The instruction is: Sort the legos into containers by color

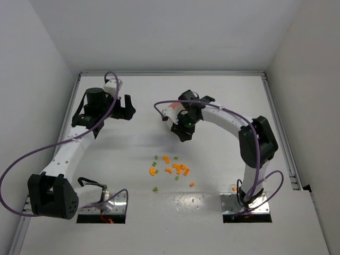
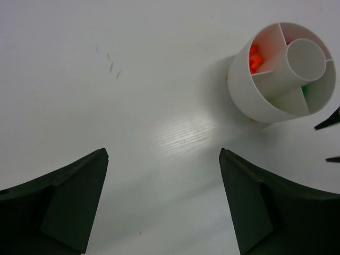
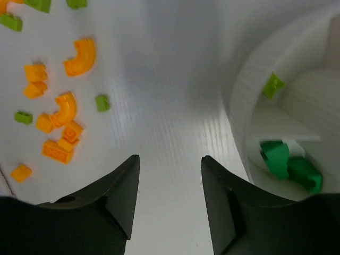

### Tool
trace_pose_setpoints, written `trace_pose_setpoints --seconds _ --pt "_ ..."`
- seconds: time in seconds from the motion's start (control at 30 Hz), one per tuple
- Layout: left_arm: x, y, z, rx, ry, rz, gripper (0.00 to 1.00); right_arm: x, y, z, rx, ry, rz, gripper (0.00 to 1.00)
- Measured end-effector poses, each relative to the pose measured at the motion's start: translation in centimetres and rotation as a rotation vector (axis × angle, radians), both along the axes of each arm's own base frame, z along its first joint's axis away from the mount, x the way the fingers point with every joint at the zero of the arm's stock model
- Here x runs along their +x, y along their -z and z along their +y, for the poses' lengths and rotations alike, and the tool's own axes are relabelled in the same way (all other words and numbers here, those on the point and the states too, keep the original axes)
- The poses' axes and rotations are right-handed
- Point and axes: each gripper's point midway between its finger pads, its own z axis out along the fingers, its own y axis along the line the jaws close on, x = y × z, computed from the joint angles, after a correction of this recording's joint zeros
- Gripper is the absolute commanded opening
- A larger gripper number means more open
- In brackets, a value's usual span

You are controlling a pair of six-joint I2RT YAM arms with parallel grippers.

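A: From above, where do the legos (image 1: 171, 169) lie?

B: Mostly loose on the bench (image 1: 133, 159), orange and green, in a cluster between the two arms. The dish (image 1: 171, 112) sits farther back, partly hidden under the right gripper (image 1: 184, 133). The left gripper (image 1: 126, 109) hangs well to its left.

A: The left wrist view?

B: Jaws spread wide, nothing between them. The dish shows orange bricks (image 2: 254, 58) in one wedge and a sliver of green in another.

A: The right wrist view?

B: Jaws partly apart and empty over bare bench, just beside the dish wall. Green bricks (image 3: 287, 162) lie in the nearest wedge. The loose pile lies off to the left.

A: How would a brick handle?

B: Likely light, stiff and slick. Pinching one isolated piece across its flat sides seems best. The curved orange pieces (image 3: 82, 56) could squirt out.
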Motion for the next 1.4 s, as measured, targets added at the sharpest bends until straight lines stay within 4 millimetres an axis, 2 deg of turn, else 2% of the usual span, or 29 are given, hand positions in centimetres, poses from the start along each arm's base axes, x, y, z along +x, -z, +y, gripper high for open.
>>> trace_pose_setpoints --seconds 0.13,0.27,0.43,0.6,0.93,1.13,1.27,1.4 --pt "-0.4 -1.6 1.1 -0.027 -0.049 -0.019 0.92 -1.3 1.5 2.1 0.000 -0.029 -0.001 0.49" --pt "-1.1 -2.2 1.4 -0.038 -0.062 -0.021 0.92 -2.9 3.1 2.5 -0.037 -0.036 0.000 0.51" --pt "-1.4 -2.1 1.6 -0.041 -0.066 -0.009 0.92 -3.9 4.3 2.6 -0.075 -0.043 -0.006 0.54" --pt "-1.5 -1.9 1.6 -0.042 -0.067 -0.002 0.92 -4.3 5.4 2.9 -0.106 -0.050 -0.006 0.63" --pt "-1.8 -1.6 1.6 -0.041 -0.061 0.015 0.92 -6.6 6.5 3.4 -0.154 -0.121 0.023 0.63" --pt "-2.1 -0.8 1.6 -0.035 -0.055 0.033 0.92 -7.9 7.7 3.6 -0.219 -0.150 0.073 0.57" --pt "-2.3 -0.3 1.7 -0.025 -0.051 0.044 0.92 -7.1 7.9 4.3 -0.234 -0.132 0.067 0.55" --pt "-2.3 -0.1 2.2 -0.015 -0.059 0.047 0.92 -6.7 8.0 4.6 -0.243 -0.110 0.067 0.49"
